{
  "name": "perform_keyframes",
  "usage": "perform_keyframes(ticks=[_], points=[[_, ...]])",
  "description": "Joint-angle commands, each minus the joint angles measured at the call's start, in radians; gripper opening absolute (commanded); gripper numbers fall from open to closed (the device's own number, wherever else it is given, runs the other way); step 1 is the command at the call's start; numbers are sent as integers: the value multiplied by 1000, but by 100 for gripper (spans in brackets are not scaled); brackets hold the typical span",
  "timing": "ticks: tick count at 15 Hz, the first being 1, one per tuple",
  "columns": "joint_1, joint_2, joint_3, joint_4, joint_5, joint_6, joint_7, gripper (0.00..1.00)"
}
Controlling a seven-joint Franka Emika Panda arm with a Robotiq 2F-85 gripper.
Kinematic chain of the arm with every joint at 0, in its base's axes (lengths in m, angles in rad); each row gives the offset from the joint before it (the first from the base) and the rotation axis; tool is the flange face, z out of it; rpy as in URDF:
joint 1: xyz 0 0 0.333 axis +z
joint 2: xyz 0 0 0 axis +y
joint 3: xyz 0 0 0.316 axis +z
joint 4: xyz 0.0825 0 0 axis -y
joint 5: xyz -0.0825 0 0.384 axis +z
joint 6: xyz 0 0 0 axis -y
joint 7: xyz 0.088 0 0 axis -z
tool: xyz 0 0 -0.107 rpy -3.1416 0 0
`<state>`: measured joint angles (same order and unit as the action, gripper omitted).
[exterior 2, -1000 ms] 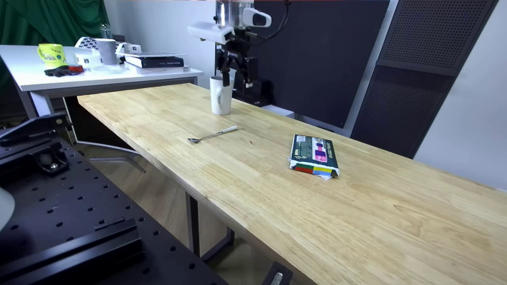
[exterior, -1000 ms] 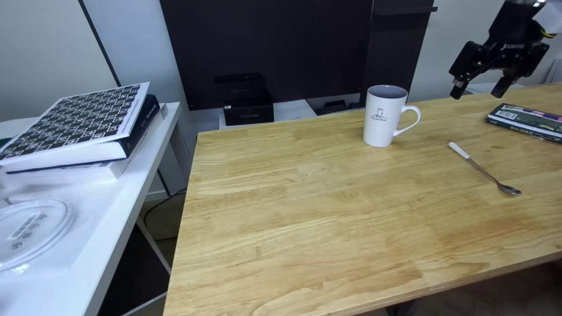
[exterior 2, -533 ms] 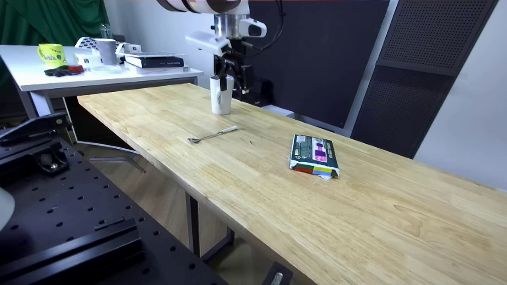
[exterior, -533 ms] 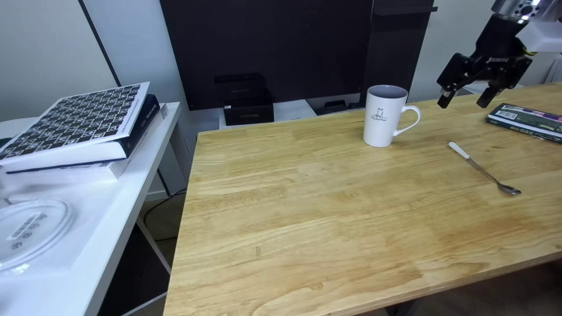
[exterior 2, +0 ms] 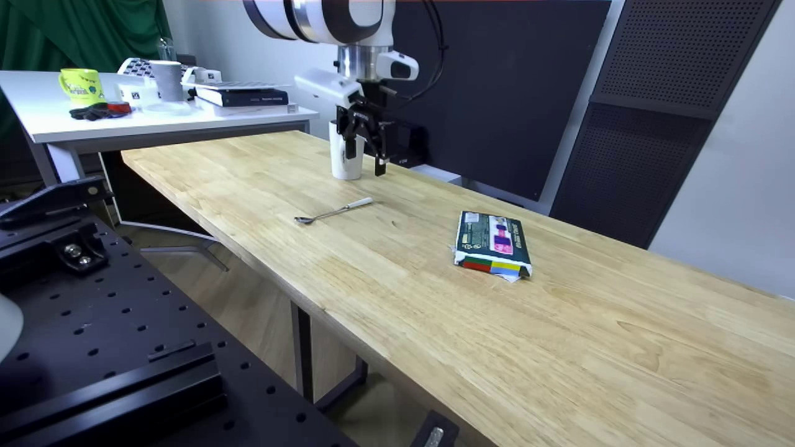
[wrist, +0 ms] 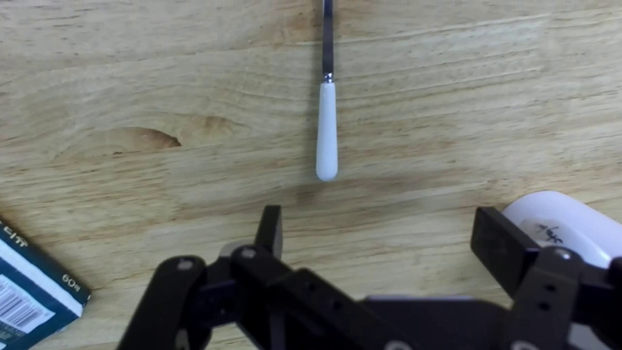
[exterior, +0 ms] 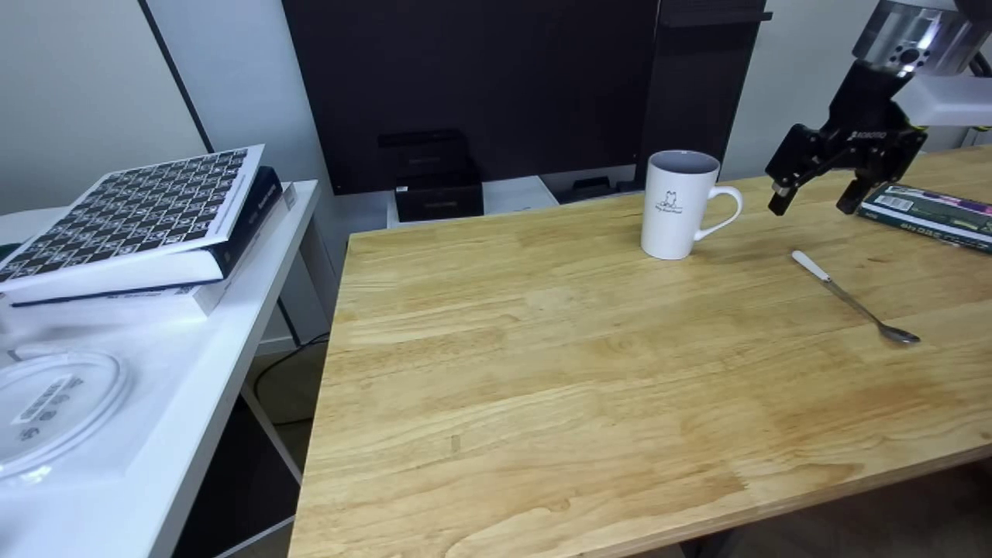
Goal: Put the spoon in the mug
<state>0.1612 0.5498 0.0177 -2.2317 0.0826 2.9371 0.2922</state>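
The spoon lies flat on the wooden table, with a white handle and a silvery stem and bowl; it shows in both exterior views (exterior: 851, 301) (exterior 2: 338, 210) and, bowl out of frame, in the wrist view (wrist: 327, 131). The white mug stands upright beyond the spoon's handle end in both exterior views (exterior: 670, 217) (exterior 2: 340, 158); part of it shows behind a finger in the wrist view (wrist: 580, 216). My gripper (exterior: 815, 201) (exterior 2: 365, 160) (wrist: 376, 216) is open and empty, above the table near the mug's handle side. The spoon's handle end is just ahead of its fingers.
A dark green box (exterior: 930, 215) (exterior 2: 494, 239) lies on the table, also at the lower left in the wrist view (wrist: 34, 296). A white side table (exterior: 256, 267) holds books (exterior: 147, 217). A black panel (exterior: 480, 85) stands behind the wooden table's far edge.
My gripper has come down toward the table and shifted closer to the mug and the spoon's handle end. It stays open. The spoon and the mug have not moved.
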Motion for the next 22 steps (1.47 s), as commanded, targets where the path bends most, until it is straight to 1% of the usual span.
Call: perform_keyframes(ticks=[1, 8, 18, 19, 20, 21, 22], points=[[-5, 54, 4, 52, 21, 2, -15, 100], [4, 116, 0, 97, 21, -15, -11, 100], [2, 170, -3, 118, 32, -27, -10, 100], [8, 175, -9, 120, 29, -29, -7, 75], [7, 178, -9, 122, 30, -30, -8, 74], [8, 180, -10, 124, 31, -30, -6, 68], [8, 182, -10, 126, 31, -29, -5, 60]])
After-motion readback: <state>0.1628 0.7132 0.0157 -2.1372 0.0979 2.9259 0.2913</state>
